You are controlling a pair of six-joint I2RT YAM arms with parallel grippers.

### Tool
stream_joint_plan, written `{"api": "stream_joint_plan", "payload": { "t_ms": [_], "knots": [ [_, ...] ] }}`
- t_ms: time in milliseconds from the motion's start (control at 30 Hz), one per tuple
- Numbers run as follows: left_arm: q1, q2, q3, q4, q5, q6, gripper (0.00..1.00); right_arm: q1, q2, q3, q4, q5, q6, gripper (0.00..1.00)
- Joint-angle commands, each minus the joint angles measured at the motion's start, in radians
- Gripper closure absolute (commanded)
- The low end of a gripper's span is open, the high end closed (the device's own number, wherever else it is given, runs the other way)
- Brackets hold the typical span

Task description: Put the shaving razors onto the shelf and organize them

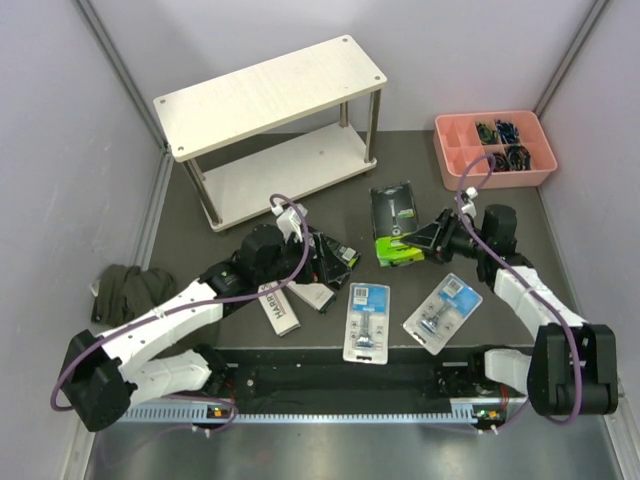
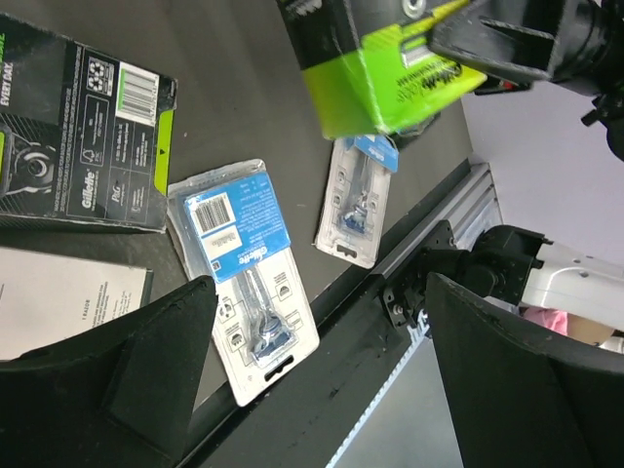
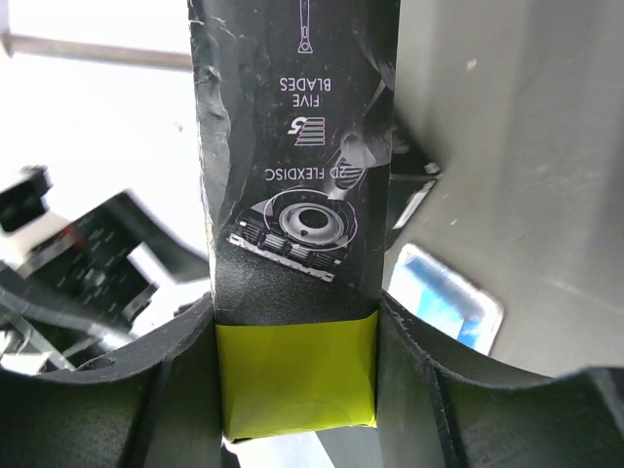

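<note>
My right gripper (image 1: 428,240) is shut on the lime-green end of a black and lime-green razor pack (image 1: 393,222) and holds it above the mat; in the right wrist view the pack (image 3: 292,195) sits between both fingers (image 3: 297,375). My left gripper (image 1: 318,262) is open and empty, over the second black and green pack (image 1: 341,258), which also shows in the left wrist view (image 2: 83,136). Two white Harry's boxes (image 1: 280,308) (image 1: 314,295) lie by the left arm. Two blue-card blister packs (image 1: 367,320) (image 1: 442,310) lie near the front. The pale two-tier shelf (image 1: 270,85) stands at the back left with both boards bare.
A pink compartment tray (image 1: 456,160) with small dark items sits at the back right. A dark green cloth (image 1: 120,290) lies at the left edge. A black rail (image 1: 350,375) runs along the front between the arm bases. Grey walls close the sides.
</note>
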Motion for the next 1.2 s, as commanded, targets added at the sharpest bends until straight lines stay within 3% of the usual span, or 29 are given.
{"api": "stream_joint_plan", "payload": {
  "t_ms": [0, 100, 467, 800, 1100, 1133, 1167],
  "knots": [
    [0.009, -0.038, -0.053, 0.171, -0.009, -0.065, 0.06, 0.013, -0.104, 0.038, -0.075, -0.124, -0.056, 0.82],
    [0.016, -0.055, -0.092, 0.254, -0.024, -0.108, 0.01, 0.039, -0.156, 0.040, -0.112, -0.153, -0.093, 0.83],
    [0.030, 0.035, -0.180, 0.679, 0.117, -0.217, 0.01, 0.169, -0.289, 0.028, -0.075, -0.211, -0.004, 0.86],
    [0.030, 0.112, -0.192, 0.829, 0.200, -0.247, 0.01, 0.347, -0.265, 0.032, 0.007, -0.130, 0.041, 0.85],
    [0.029, 0.095, -0.212, 0.906, 0.234, -0.283, 0.37, 0.367, -0.158, 0.020, 0.207, -0.179, 0.117, 0.85],
    [0.029, 0.094, -0.215, 0.911, 0.234, -0.289, 0.50, 0.369, -0.138, 0.028, 0.210, -0.178, 0.113, 0.84],
    [0.029, 0.094, -0.215, 0.917, 0.232, -0.293, 0.57, 0.370, -0.132, 0.029, 0.214, -0.171, 0.111, 0.84]
  ]
}}
